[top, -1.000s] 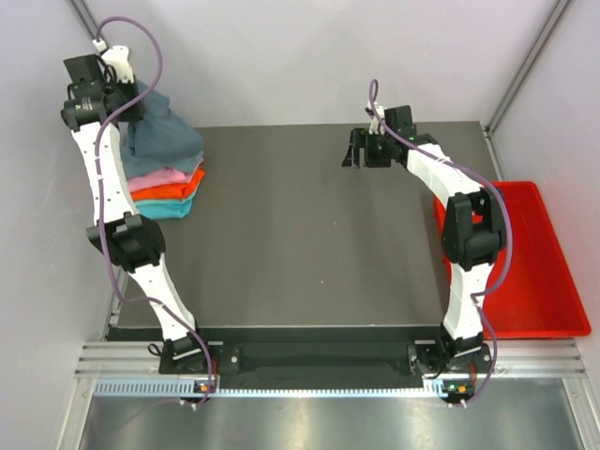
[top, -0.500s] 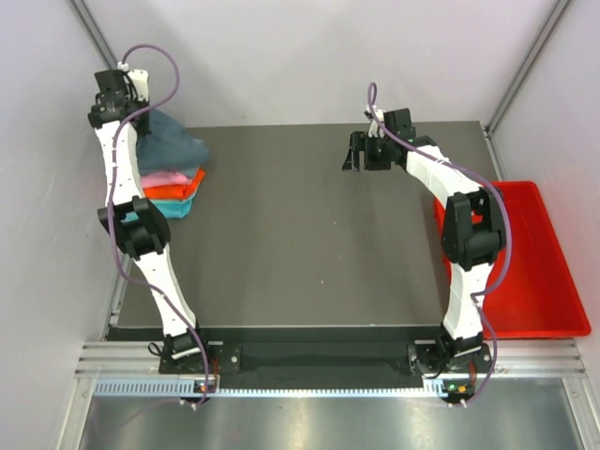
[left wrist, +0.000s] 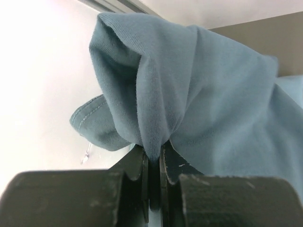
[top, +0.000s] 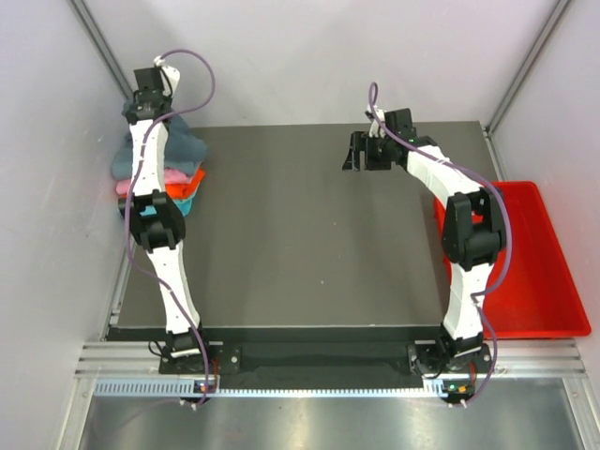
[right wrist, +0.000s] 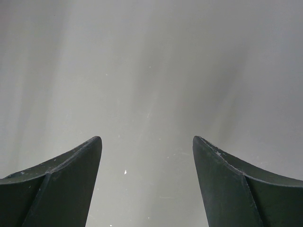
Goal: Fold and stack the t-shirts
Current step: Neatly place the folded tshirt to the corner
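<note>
Top external: left arm (top: 148,169) partly hides t-shirts (top: 187,152) (red tray (top: 548,277) opposite).

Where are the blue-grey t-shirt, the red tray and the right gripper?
blue-grey t-shirt (left wrist: 213,94), left wrist view, on the bunched cloth at its middle
red tray (top: 553,281), top external view, on the tray's bare floor
right gripper (right wrist: 146,138), right wrist view, midway between its open fingertips

The table (top: 300,253) is plain dark grey. At its far left corner, a slate blue-grey t-shirt (left wrist: 199,85) tops a pink t-shirt (top: 178,172), an orange t-shirt (top: 191,182) and a turquoise t-shirt (top: 184,201), all unpatterned. Off the table's right edge lies a bright red tray (top: 553,281). The left arm (top: 173,281) and right arm (top: 431,169) are white with black joints.
</note>
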Controlling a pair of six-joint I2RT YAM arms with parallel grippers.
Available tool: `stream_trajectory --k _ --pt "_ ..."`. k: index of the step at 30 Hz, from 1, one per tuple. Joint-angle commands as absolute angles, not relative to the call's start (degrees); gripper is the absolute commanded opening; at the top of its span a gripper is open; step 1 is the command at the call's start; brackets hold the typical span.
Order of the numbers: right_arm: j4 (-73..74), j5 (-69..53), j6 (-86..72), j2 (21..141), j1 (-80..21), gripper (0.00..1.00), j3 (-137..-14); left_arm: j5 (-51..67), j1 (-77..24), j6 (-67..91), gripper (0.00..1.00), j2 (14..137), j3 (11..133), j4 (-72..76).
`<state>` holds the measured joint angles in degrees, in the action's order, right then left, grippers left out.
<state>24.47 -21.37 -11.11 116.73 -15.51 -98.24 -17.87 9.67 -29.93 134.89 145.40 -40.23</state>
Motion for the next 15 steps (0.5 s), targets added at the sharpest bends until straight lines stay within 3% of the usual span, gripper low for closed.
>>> stream_trajectory --k 1,15 --pt "22.7 -22.9 -11.4 114.5 -14.8 0.78 -98.2 -25.0 9.8 -35.2 0.00 136.5 145.0 -31.9" --pt "21.9 -25.3 -13.5 115.5 -10.5 0.77 -97.7 -31.7 10.6 -40.2 0.00 138.0 141.3 -26.4"
